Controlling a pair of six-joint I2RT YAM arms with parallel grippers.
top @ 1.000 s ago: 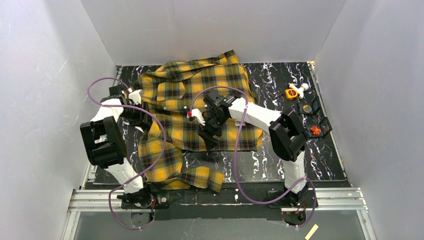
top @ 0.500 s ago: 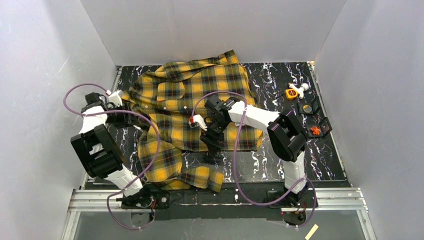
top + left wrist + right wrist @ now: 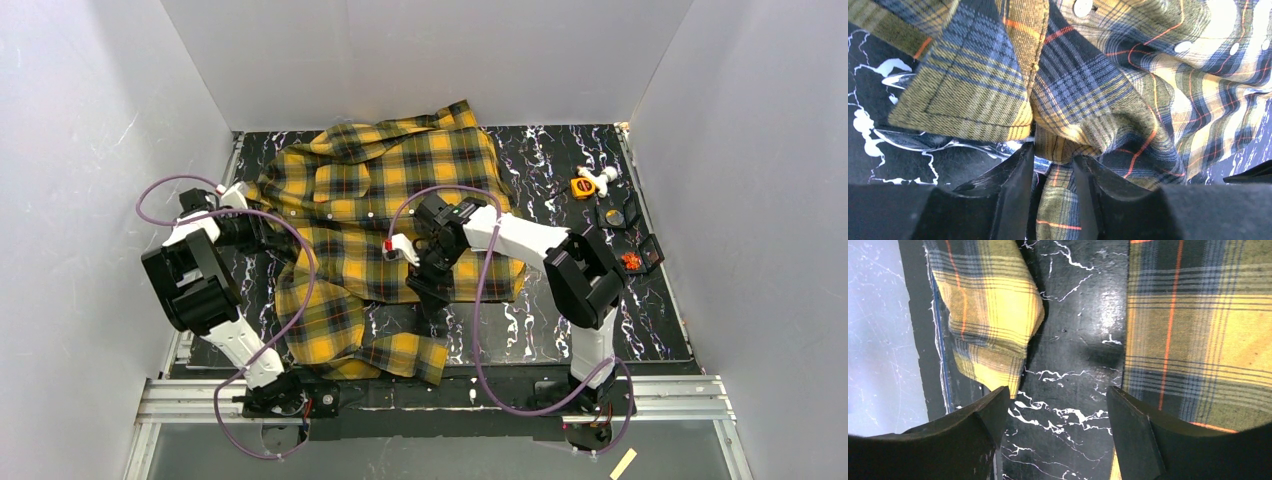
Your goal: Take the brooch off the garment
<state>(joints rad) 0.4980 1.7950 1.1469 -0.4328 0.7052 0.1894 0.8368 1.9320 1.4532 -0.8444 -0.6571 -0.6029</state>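
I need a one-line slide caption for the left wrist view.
Left gripper pinches a fold of the plaid shirt; black marbled table at left.

Top view high, near side, facing down; wrist views close; all share garment [image 3: 400, 185].

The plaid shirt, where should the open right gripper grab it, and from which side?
Probably the shirt's straight free edge beside the right gripper, approached sideways from the bare table. The edge lies flat there, so a finger could slip under.
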